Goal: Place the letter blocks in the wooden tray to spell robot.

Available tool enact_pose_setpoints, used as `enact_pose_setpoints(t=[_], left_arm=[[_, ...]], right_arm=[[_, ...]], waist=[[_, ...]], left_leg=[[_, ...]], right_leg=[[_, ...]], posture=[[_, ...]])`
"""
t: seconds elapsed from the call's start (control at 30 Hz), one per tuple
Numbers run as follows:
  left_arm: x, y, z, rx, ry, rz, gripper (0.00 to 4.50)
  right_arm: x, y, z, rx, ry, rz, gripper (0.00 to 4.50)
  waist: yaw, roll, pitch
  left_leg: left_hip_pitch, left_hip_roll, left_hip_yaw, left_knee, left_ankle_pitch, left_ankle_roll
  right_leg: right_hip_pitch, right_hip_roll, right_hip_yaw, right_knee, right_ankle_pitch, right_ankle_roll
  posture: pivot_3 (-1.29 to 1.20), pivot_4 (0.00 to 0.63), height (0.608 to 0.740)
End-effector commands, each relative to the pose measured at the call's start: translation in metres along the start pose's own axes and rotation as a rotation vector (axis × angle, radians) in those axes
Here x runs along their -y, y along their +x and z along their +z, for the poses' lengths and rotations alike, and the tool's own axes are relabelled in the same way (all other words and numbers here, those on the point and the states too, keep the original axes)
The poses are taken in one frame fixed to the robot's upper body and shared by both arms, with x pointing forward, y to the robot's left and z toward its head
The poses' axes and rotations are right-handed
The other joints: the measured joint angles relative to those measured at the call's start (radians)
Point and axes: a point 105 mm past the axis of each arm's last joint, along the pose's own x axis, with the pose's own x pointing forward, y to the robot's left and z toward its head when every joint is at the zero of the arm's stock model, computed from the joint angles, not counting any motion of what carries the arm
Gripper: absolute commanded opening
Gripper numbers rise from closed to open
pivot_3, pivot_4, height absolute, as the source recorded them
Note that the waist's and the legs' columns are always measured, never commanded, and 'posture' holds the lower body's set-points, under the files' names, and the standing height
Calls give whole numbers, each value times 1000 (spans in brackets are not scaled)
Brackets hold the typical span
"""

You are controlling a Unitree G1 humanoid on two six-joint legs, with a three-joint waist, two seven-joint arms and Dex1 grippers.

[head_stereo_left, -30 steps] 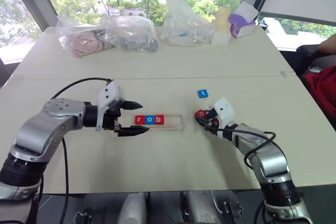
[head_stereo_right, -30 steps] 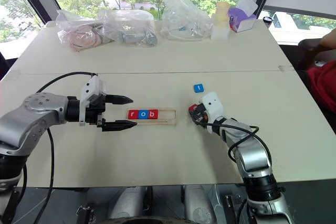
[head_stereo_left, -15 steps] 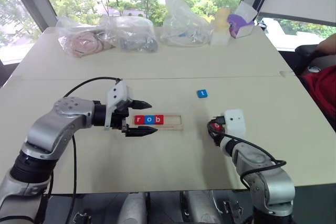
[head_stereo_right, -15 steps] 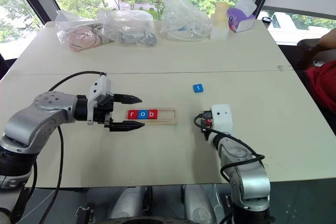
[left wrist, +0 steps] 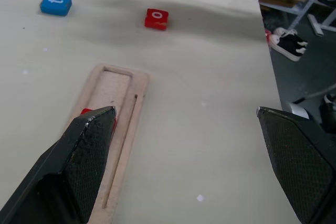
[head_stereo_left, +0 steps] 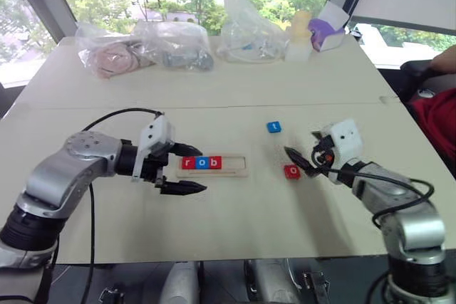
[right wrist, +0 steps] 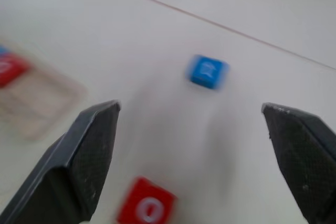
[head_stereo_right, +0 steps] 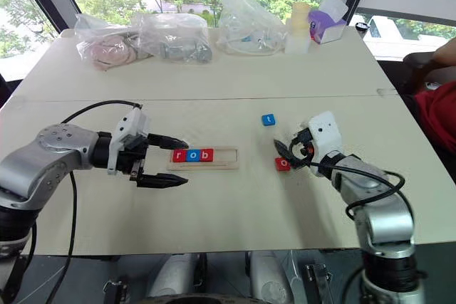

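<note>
The wooden tray [head_stereo_left: 236,164] lies mid-table with three letter blocks at its left end: red r [head_stereo_left: 188,163], blue o [head_stereo_left: 202,163] and red b [head_stereo_left: 216,163]. Its right part is bare. A red o block [head_stereo_left: 291,171] lies flat on the table right of the tray, and a blue t block [head_stereo_left: 274,127] lies beyond it. My right gripper [head_stereo_left: 301,161] hovers open just above and right of the red o block, holding nothing. My left gripper [head_stereo_left: 194,169] is open at the tray's left end, one finger on each side of it, also holding nothing.
Clear plastic bags [head_stereo_left: 174,44] with goods, a pale bottle [head_stereo_left: 303,33] and a purple tissue box [head_stereo_left: 328,30] line the far edge. A person in red [head_stereo_left: 438,119] sits off the right side. The table's front edge runs just below my arms.
My right gripper opened and let go of the red o block, which now lies on the table. The gripper rose and drew to the right. My left gripper stayed by the tray.
</note>
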Motion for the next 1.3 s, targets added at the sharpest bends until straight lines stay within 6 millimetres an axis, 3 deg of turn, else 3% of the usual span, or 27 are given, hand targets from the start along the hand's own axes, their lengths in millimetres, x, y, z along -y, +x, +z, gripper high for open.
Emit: enact_pose_setpoints(t=[0.03,0.3,0.53,0.63,0.8,0.9,1.1,1.3], left_arm=[[12,-4,1,-23,36,-54,4500],[20,-11,-3,-45,15,-12,4500],[20,-12,-10,-53,-21,41,4500],[17,-16,-16,-61,-39,76,4500],[12,-22,-14,-48,-39,117,4500],[1,-27,-11,-31,-26,165,4500],[-38,-61,-10,-39,-4,312,4500],[-52,-71,-1,29,-1,345,4500]], right_arm=[[1,-9,-9,-27,-113,223,4444],[34,-5,-46,-182,-271,395,4444],[42,16,-72,-226,-307,474,4444],[42,18,-76,-217,-290,500,3570],[39,17,-76,-200,-313,519,1155],[34,23,-60,-135,-292,501,1174],[1,65,2,-21,-254,491,1174],[-20,102,24,-34,-267,473,1174]], waist=[[0,0,0],[-1,-1,1],[0,0,1],[-2,-1,1],[-1,-1,1],[0,-1,1],[-4,1,2],[5,1,2]], left_leg=[[0,0,0,0,0,0],[2,0,2,3,0,0],[2,1,1,3,0,0],[4,1,1,3,0,0],[16,1,2,2,0,0],[18,1,2,2,0,0],[16,2,2,1,0,0],[11,0,2,0,0,0]], right_leg=[[0,0,0,0,0,0],[2,-1,1,0,0,1],[2,-2,1,0,0,0],[4,-2,1,0,0,0],[16,-3,2,0,-2,-3],[17,-3,2,0,-2,-4],[13,-2,3,2,0,-1],[9,-3,1,2,0,-1]], posture=[[0,150,735],[0,150,735],[0,150,735],[0,150,735],[0,150,735],[0,150,735],[0,150,735],[0,150,735]])
